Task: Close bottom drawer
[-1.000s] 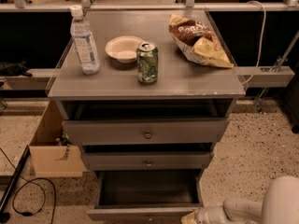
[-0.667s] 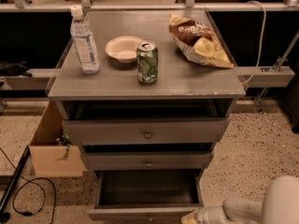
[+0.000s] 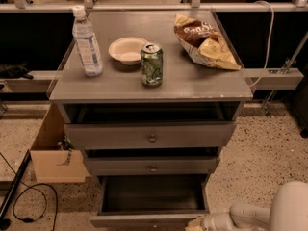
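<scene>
The bottom drawer (image 3: 139, 220) is the lowest of three on a grey cabinet. It is pulled far out, its dark interior (image 3: 154, 194) shows, and its slim front panel lies at the lower edge of the view. My gripper (image 3: 195, 224) is at the bottom edge, against the right end of that front panel. My white arm (image 3: 284, 211) reaches in from the lower right corner.
The top drawer (image 3: 152, 136) and middle drawer (image 3: 152, 166) stand slightly open. On the cabinet top (image 3: 192, 83) are a water bottle (image 3: 86, 42), a white bowl (image 3: 127, 49), a green can (image 3: 151, 64) and a chip bag (image 3: 204, 42). A cardboard box (image 3: 55, 162) and a black cable (image 3: 29, 201) lie on the floor at left.
</scene>
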`<state>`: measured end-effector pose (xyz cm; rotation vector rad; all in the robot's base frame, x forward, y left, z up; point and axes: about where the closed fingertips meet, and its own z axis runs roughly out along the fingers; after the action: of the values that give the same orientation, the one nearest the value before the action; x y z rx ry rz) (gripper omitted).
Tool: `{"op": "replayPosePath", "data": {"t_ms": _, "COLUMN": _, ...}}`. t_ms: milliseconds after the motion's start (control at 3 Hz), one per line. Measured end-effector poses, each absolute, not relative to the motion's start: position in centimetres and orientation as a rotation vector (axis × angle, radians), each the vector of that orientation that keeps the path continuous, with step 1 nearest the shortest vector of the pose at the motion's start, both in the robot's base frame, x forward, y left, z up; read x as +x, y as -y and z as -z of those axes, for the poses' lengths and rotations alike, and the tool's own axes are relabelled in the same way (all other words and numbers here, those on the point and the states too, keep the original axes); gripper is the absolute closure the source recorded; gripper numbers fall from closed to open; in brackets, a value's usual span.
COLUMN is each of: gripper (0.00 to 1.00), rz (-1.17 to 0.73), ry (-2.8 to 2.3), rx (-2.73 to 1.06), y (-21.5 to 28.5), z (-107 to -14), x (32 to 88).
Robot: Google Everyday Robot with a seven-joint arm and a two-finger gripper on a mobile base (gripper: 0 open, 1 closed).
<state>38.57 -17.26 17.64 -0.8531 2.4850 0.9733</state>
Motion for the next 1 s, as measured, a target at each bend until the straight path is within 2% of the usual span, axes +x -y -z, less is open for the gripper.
{"op": "replayPosePath", "data": {"t_ms": 333, "gripper": 0.04, "rz": -0.934, "ry": -2.488, "rx": -0.871, "y": 15.9, "z": -17.3, "x": 40.0}}
{"op": "replayPosePath", "data": {"t_ms": 667, "gripper": 0.00, "rz": -0.934, "ry": -2.488, "rx": -0.871, "y": 15.9, "z": -17.3, "x": 39.6}}
{"op": "replayPosePath", "data": {"t_ms": 1000, "gripper": 0.03, "rz": -0.901, "ry": -2.482, "rx": -0.902, "y": 14.5, "z": -17.5, "x": 41.4}}
